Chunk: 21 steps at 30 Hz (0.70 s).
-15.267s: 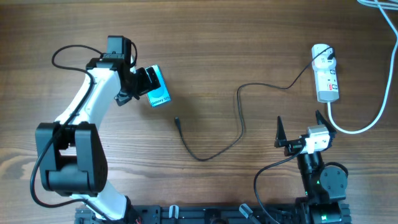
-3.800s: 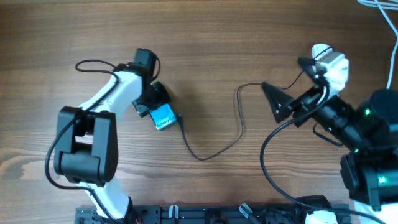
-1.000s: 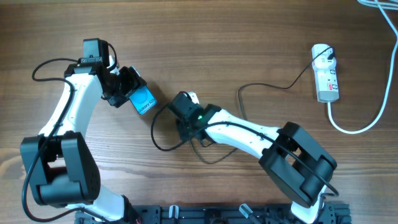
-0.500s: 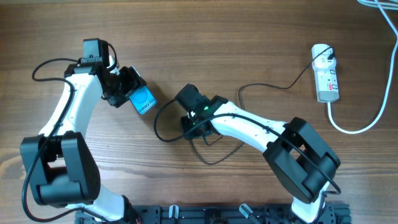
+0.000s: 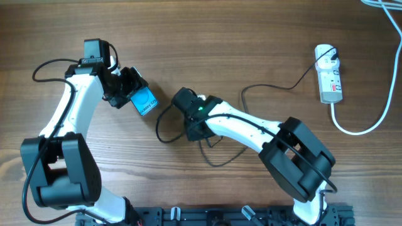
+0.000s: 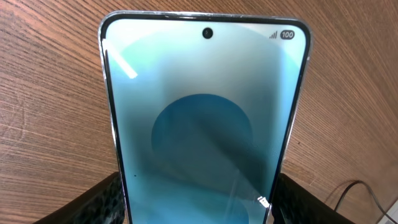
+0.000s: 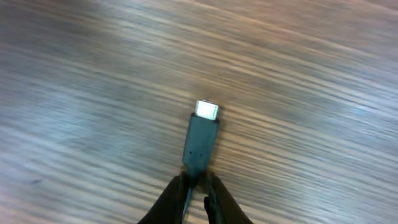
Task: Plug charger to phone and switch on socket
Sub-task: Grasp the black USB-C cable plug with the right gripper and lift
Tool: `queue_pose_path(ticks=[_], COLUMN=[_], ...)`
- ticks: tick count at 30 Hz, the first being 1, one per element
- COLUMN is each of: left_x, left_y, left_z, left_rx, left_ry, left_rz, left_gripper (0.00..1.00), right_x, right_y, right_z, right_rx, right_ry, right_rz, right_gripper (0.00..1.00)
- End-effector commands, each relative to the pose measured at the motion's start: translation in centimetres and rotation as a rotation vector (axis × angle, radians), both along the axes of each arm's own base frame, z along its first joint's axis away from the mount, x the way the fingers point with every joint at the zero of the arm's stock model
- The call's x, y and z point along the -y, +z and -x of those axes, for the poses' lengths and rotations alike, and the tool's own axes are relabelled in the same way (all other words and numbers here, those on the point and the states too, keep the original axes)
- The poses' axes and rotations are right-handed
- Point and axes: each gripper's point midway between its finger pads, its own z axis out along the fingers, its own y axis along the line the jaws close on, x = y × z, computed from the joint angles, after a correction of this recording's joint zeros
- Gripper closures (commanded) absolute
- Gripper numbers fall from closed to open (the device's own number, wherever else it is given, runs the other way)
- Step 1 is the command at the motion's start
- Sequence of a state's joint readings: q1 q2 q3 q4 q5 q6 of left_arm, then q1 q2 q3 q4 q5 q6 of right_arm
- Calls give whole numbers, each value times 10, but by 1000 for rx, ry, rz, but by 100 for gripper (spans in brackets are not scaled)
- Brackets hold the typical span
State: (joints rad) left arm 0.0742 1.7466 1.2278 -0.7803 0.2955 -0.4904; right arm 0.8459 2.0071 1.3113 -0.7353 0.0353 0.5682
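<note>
A brown wood-grain table (image 5: 251,37) fills every view. The charger (image 7: 200,142) is pinched by the right gripper (image 7: 198,194). Its fingers are closed on the black cable just behind the connector, which sticks straight out ahead of the fingertips, metal tip leading and long axis in line with them. The rest of the cable loops loosely on the table beside the gripper and runs off to the socket (image 5: 329,74), which is well apart from both arms, its thick white cord (image 5: 370,125) beyond.

The phone (image 6: 202,124) sits off to one side of the right fingers, near but not touching. It is clamped by its two long edges in the left gripper (image 6: 198,208). Its long axis runs out from those fingers, with the camera-hole end aimed away from the right gripper. No port shows, so which end takes the tip cannot be told. The right arm carries the connector and probably has to bring the tip into line with the phone's axis.
</note>
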Motion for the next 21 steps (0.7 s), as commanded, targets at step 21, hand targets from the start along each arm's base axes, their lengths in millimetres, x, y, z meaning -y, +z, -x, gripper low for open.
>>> queue_pose_path(ticks=[21], left_x=[-2], left_y=[15], left_z=[-9], left_rx=[53], left_ry=[-11], left_rz=[-10], left_gripper=[32], right_x=[-5], right_y=[-7], right_z=[-6], right_rx=[-16], right_ry=[-120], right_rz=[-27], right_gripper=[76])
